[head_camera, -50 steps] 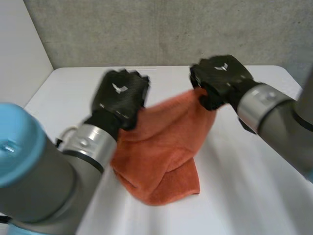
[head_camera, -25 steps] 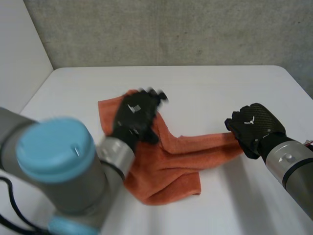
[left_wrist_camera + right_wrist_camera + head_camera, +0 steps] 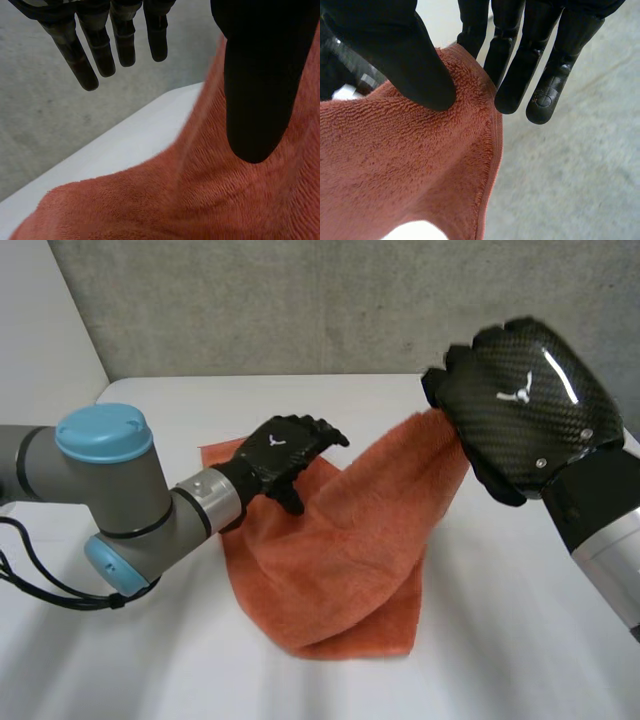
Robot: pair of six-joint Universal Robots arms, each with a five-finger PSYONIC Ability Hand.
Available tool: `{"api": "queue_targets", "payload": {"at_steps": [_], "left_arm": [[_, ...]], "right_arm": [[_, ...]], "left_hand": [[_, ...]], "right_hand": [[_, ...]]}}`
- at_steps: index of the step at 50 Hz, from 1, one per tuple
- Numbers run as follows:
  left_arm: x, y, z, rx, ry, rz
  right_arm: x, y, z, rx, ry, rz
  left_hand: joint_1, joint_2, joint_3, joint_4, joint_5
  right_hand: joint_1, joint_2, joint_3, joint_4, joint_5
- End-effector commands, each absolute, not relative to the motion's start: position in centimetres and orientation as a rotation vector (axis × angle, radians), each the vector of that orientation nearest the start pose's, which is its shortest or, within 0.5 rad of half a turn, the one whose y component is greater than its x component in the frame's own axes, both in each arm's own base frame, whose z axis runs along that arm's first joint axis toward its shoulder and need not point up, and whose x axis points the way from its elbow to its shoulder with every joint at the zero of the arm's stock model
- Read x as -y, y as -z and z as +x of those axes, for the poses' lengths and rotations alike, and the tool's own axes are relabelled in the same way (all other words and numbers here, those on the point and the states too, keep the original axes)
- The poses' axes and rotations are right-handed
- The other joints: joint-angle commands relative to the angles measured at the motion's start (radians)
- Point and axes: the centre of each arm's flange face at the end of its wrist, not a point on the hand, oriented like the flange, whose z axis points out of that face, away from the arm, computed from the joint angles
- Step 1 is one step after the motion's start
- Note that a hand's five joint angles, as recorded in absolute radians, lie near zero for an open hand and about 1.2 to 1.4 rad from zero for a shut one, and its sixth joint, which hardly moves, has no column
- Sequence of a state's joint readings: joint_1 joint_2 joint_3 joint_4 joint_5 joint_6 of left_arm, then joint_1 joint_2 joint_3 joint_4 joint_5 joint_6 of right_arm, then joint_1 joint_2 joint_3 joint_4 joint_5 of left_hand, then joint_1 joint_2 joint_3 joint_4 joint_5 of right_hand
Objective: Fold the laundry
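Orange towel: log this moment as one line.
towel: one corner held above table | right hand: pinching that corner | left hand: open, over towel's left part | fold: not done

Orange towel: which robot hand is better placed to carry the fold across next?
Right, likely. The right robot hand pinches a towel corner between thumb and fingers, raised above the table. The left robot hand is open, fingers straight, over the towel's far edge, gripping nothing.

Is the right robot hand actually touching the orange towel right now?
Touching. The right wrist view shows the right robot hand pinching the orange towel between its thumb and fingers.
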State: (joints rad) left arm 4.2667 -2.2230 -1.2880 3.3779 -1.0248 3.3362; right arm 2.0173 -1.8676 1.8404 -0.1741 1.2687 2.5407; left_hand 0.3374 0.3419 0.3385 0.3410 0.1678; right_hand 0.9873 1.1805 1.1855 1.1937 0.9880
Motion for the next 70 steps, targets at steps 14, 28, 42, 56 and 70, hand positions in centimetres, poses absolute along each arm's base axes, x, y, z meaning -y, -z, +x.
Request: {"api": "queue_targets", "payload": {"at_steps": [14, 28, 42, 56, 70], "left_arm": [[32.9, -16.3, -36.3, 1.585, -1.846, -0.999], [34.5, -35.5, -33.1, 0.932, -2.65, -0.446], [29.7, -25.0, -29.9, 1.562, -2.474, -0.378], [18.5, -15.1, -30.7, 2.182, -1.811, -0.851], [20.3, -21.7, -29.2, 2.23, -1.895, -0.756]], "right_arm": [[14.1, -33.6, 26.2, -1.412, 2.341, -1.301], [28.7, -40.1, 26.2, -1.475, 2.83, -0.863], [27.6, -29.5, 27.8, -1.718, 2.434, -0.996], [27.0, -20.6, 27.0, -2.021, 2.143, -1.163], [26.4, -19.6, 26.7, -2.055, 2.091, -1.176]], "left_hand": [[1.059, 1.054, 1.058, 1.055, 1.054], [1.059, 1.054, 1.058, 1.055, 1.054], [1.059, 1.054, 1.058, 1.055, 1.054], [0.694, 0.689, 0.693, 0.69, 0.689], [-0.033, -0.037, -0.034, -0.037, -0.038]], "right_hand": [[0.409, 0.216, 0.211, 0.203, 0.234], [0.409, 0.216, 0.211, 0.203, 0.234], [0.409, 0.216, 0.211, 0.203, 0.234], [0.409, 0.216, 0.211, 0.203, 0.234], [0.409, 0.216, 0.211, 0.203, 0.234]]}}
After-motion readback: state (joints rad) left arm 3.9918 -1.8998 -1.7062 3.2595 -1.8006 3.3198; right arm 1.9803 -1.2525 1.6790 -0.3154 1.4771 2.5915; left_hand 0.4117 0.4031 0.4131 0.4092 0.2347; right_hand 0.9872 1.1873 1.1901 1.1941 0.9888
